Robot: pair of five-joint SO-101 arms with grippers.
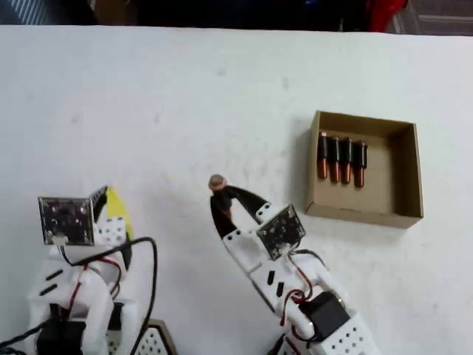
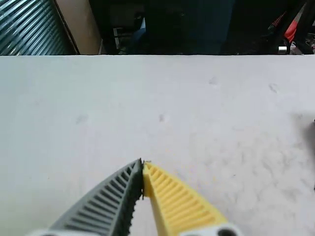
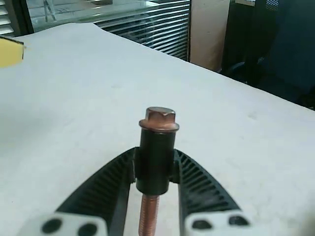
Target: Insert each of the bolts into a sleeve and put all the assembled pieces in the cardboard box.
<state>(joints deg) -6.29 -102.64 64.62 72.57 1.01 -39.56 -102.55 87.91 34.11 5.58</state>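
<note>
My right gripper [image 3: 154, 169] is shut on an assembled piece [image 3: 155, 157], a copper bolt inside a black sleeve, held upright with the bolt head on top. In the high view that right gripper [image 1: 222, 201] holds the assembled piece [image 1: 217, 185] over the table, left of the cardboard box [image 1: 405, 194]. Several assembled pieces [image 1: 341, 158] lie side by side in the box's left half. My left gripper [image 2: 142, 169], with one grey and one yellow finger, is shut on nothing above bare table. The left gripper [image 1: 111, 203] sits near the front left.
The white table [image 1: 185, 96] spreads wide and bare behind both arms. Black cables [image 1: 151, 274] run along the left arm near the front edge. A dark room lies beyond the table's far edge.
</note>
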